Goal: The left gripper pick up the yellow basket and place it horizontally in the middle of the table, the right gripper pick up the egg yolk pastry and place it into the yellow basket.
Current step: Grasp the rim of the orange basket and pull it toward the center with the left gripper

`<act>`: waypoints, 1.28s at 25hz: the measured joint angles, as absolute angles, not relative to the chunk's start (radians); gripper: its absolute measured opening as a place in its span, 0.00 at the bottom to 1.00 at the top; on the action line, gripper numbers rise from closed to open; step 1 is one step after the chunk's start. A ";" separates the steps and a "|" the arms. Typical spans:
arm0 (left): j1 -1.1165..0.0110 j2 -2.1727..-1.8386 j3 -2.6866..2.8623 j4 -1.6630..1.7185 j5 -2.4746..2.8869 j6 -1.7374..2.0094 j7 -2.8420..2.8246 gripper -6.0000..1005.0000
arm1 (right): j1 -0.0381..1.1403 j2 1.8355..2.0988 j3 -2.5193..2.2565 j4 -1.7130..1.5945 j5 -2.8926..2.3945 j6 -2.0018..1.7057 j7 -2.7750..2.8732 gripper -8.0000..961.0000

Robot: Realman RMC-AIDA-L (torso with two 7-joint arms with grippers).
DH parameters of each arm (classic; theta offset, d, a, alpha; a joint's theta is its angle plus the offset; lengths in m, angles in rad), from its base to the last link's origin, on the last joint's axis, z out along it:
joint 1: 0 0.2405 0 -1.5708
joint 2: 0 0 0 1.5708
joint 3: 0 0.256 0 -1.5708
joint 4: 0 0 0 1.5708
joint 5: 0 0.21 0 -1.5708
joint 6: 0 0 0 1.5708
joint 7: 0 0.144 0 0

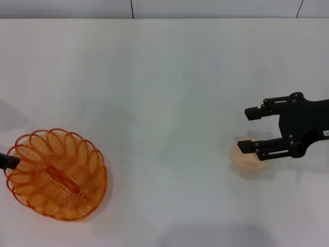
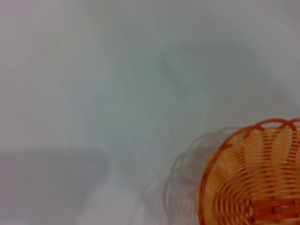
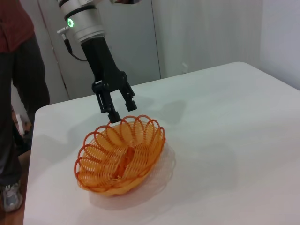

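Egg yolk pastry [image 1: 245, 157] half hidden under right end effector [image 1: 250, 129]; left end effector [image 1: 9, 161] cut by edge.

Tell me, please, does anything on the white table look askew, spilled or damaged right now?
Nothing is spilled or damaged. The oval orange-yellow woven basket sits upright near the table's left edge, the left gripper at its rim. The small tan-cream pastry lies intact under the open right gripper.

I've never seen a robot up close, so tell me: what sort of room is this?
Probably an indoor lab or test room: a plain white table bearing only a yellow basket and an egg yolk pastry, bare pale wall panels, and a person standing beside the table.
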State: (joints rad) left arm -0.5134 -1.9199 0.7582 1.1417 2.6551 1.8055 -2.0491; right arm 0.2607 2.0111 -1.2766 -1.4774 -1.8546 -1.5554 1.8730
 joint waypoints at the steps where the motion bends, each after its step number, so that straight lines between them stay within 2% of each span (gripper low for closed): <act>1: -0.516 -1.921 0.758 1.135 2.655 1.800 -2.048 0.81 | 0.261 2.011 -1.277 -1.475 -1.855 -1.555 1.873 0.75; 11: -0.529 -1.941 0.756 1.093 2.652 1.744 -2.043 0.80 | 0.259 2.010 -1.275 -1.471 -1.855 -1.555 1.873 0.75; 22: -0.547 -1.949 0.758 1.035 2.654 1.700 -2.037 0.57 | 0.255 2.009 -1.272 -1.470 -1.854 -1.555 1.873 0.75; 32: -0.555 -1.952 0.759 1.019 2.654 1.692 -2.026 0.56 | 0.255 2.009 -1.272 -1.469 -1.855 -1.555 1.873 0.75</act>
State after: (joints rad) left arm -0.5550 -1.9520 0.7594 1.0188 2.6538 1.6923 -2.0259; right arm 0.2546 2.0095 -1.2716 -1.4694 -1.8545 -1.5554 1.8729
